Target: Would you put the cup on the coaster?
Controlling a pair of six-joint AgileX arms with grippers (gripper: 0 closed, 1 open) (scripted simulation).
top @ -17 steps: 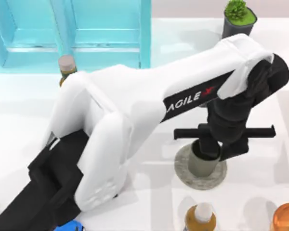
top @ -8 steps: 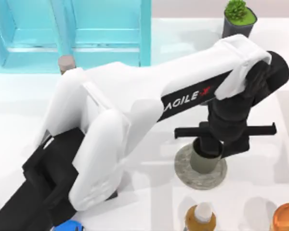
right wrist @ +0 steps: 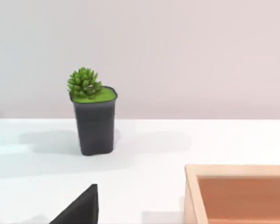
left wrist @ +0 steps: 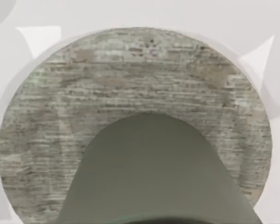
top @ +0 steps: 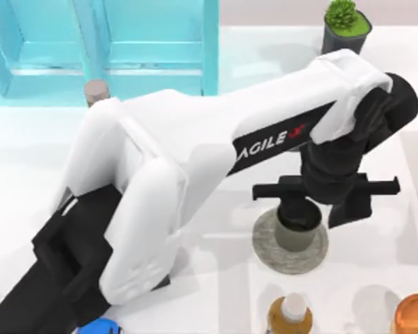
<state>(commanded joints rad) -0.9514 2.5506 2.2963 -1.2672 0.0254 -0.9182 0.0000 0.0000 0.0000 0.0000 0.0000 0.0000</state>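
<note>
A white table (top: 376,278) is seen from above. Toward its right, the coaster (top: 267,245) lies flat on it. A potted plant (top: 344,28) is set at the far edge, a teal shelf (top: 111,49) at the far left, with a capped bottle (top: 95,90) just before it. Another bottle (top: 290,314) and an orange cup (top: 412,314) are placed along the near edge.

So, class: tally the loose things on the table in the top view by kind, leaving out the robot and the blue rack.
Cups: 2, grey cup, orange cup
Coaster: 1
Bottles: 2
Potted plant: 1
Total: 6
</note>
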